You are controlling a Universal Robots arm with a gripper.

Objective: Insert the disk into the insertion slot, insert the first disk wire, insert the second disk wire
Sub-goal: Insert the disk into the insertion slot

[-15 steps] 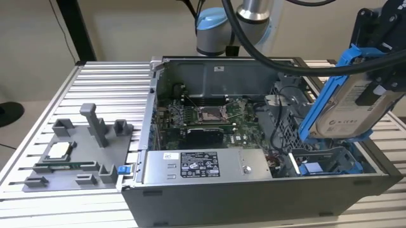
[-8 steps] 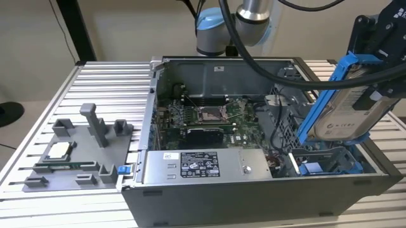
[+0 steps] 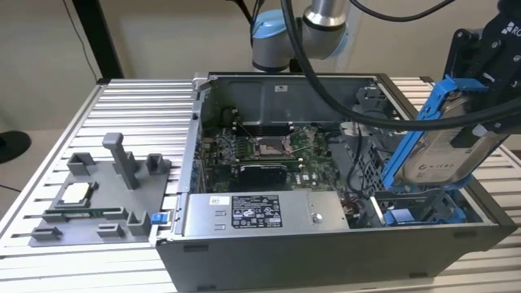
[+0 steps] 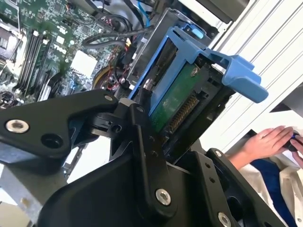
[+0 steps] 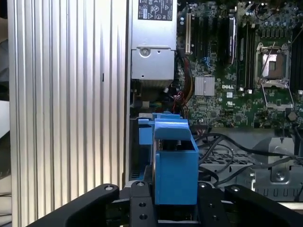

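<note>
One arm here, and its gripper (image 3: 479, 91) is clenched on the disk (image 3: 443, 152), fingers pressing on the blue carrier from both sides. In the first wrist view you can see the blue frame pinched between the two black fingers (image 5: 138, 201).

The disk is up in the air, tilted, silver body and white label facing the exterior camera. It hangs over the open computer case (image 3: 326, 256) along the case's edge on the exterior view's right, toward the near corner. Its lower end sits close to a blue plastic piece (image 3: 407, 215) inside that corner, and I can't tell if they touch.

Inside the case, the motherboard (image 3: 269, 152) fills the middle and the grey power-supply box (image 3: 260, 213) lies along the near wall. The case stands on a slatted metal table (image 3: 138, 104), with a grey fixture plate (image 3: 89, 207) near the table's edge on the exterior view's left.

A person's hand (image 4: 267, 142) rests off beyond the table in the second wrist view.
</note>
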